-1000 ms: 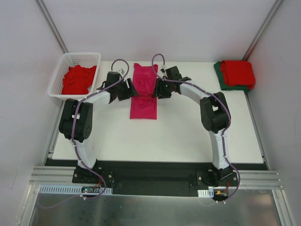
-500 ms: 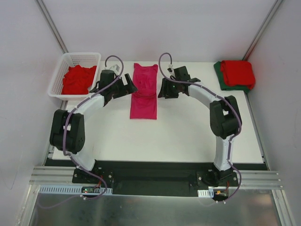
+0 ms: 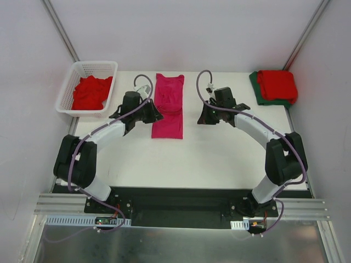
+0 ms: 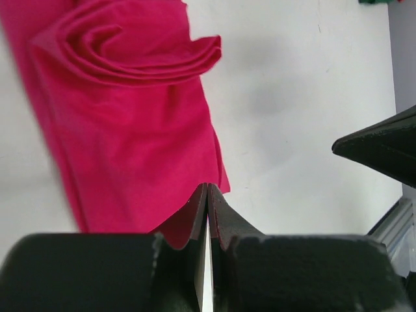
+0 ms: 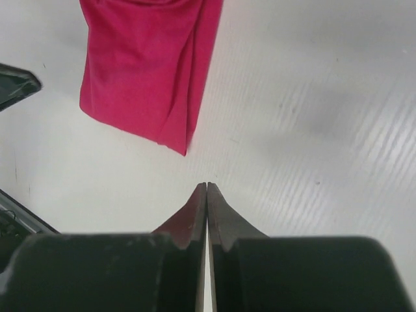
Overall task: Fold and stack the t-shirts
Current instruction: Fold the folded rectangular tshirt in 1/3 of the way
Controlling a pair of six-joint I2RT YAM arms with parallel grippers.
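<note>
Presently the magenta-pink cloth t-shirt [image 3: 168, 107], folded into a narrow strip, is seen on the white worktop [image 3: 219, 156] between the left gripper [image 3: 152, 113] and right gripper [image 3: 204, 116], both pressed together, empty; its near corners should be pinched evenly before folding

My top camera looks steeply down from above and behind the arm bases, far enough back to take in the whole table [image 3: 219, 159]. Each wrist camera sits low and close behind its own fingers, on the left gripper [image 4: 207, 195] and the right gripper [image 5: 207, 192], facing forward. All three views share the magenta t-shirt [image 3: 168, 107].
</note>
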